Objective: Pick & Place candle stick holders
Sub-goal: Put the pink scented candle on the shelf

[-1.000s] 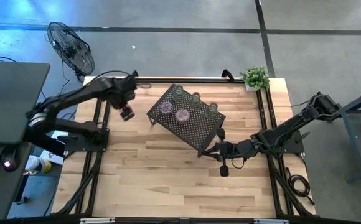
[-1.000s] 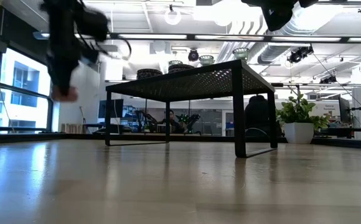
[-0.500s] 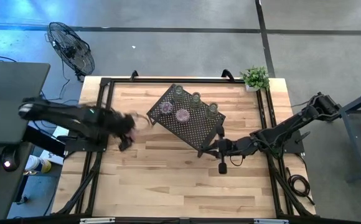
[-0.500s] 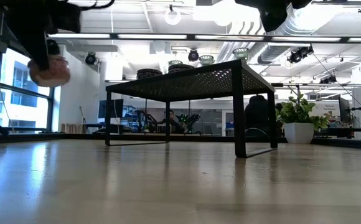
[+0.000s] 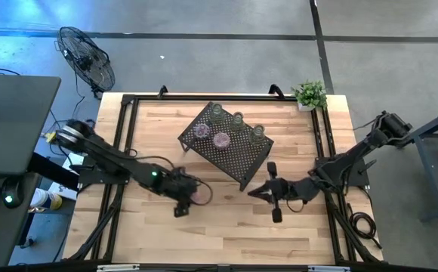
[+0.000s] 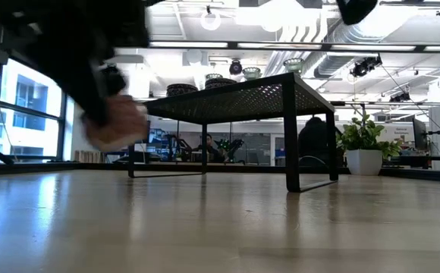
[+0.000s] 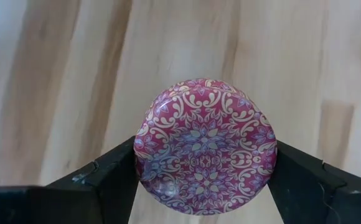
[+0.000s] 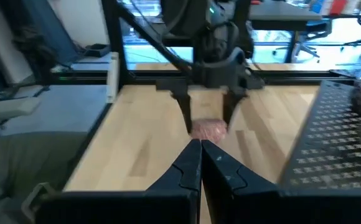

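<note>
My left gripper (image 5: 191, 198) holds a pink patterned glass cup (image 7: 205, 146), over the bare wood near the table's middle, on the near left of the black perforated rack (image 5: 226, 143). The cup also shows blurred in the low view (image 6: 117, 129) and in the right wrist view (image 8: 208, 129). Two pink cups (image 5: 221, 140) and three pale ones (image 5: 238, 119) stand on the rack's top. My right gripper (image 5: 253, 191) is shut and empty, held well above the table by the rack's near corner and pointing at my left gripper. My left gripper pinches the pink cup by two opposite sides of its round wall (image 7: 142, 155), one finger (image 7: 106, 180) on each side. The fingers come from above, pointing down. The cup sits at the fingertips, its patterned round face toward the wrist camera, lifted clear of the table.
A small potted plant (image 5: 309, 94) stands at the table's far right corner. The rack stands askew on four legs (image 6: 292, 133) at the table's far middle. Bare wood (image 5: 204, 234) stretches along the near half of the table.
My left gripper has swung from beside the rack's left corner toward the table's near edge and right, and has come down, carrying the pink cup clear of the table. My right gripper has shifted a little toward the near edge.
</note>
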You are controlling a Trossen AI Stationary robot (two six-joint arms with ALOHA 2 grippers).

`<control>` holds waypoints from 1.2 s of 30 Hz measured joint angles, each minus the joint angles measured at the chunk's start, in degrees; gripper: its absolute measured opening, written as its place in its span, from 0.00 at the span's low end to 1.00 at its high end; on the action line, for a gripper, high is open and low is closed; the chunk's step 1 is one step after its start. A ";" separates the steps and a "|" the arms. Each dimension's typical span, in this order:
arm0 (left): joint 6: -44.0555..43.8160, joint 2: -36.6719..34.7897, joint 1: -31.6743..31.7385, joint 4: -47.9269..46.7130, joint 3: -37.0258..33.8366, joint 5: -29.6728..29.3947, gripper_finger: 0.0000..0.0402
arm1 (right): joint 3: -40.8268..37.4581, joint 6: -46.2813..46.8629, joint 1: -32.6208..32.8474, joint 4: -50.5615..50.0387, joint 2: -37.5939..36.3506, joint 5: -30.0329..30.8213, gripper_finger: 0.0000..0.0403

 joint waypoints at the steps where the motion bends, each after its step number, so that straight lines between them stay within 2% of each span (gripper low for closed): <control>1: 0.26 2.02 0.00 1.02 1.59 -0.15 0.71 | 0.16 0.33 0.89 -0.01 0.00 0.29 0.00; 6: 1.61 11.55 -0.02 1.48 11.18 -2.28 0.71 | 0.72 0.19 5.49 -0.50 0.00 2.25 0.00; 10: 1.74 18.32 0.00 1.21 18.14 -1.58 0.71 | 0.72 1.33 8.57 -1.46 0.00 4.89 0.00; 17: -0.07 26.07 -0.07 -2.57 26.15 -0.94 0.71 | 0.72 2.65 13.03 -1.78 0.00 5.44 0.00; 20: -1.31 27.37 -0.04 -2.60 26.72 -0.86 0.73 | 0.70 2.59 14.24 -2.10 0.07 6.57 0.00; 28: -3.15 27.76 -0.05 -0.05 27.10 2.14 0.87 | 0.70 3.58 16.23 -2.82 0.13 6.56 0.00; 36: -3.25 23.40 -0.09 -1.84 27.08 3.41 0.89 | 0.70 4.18 16.63 -2.97 0.13 6.12 0.00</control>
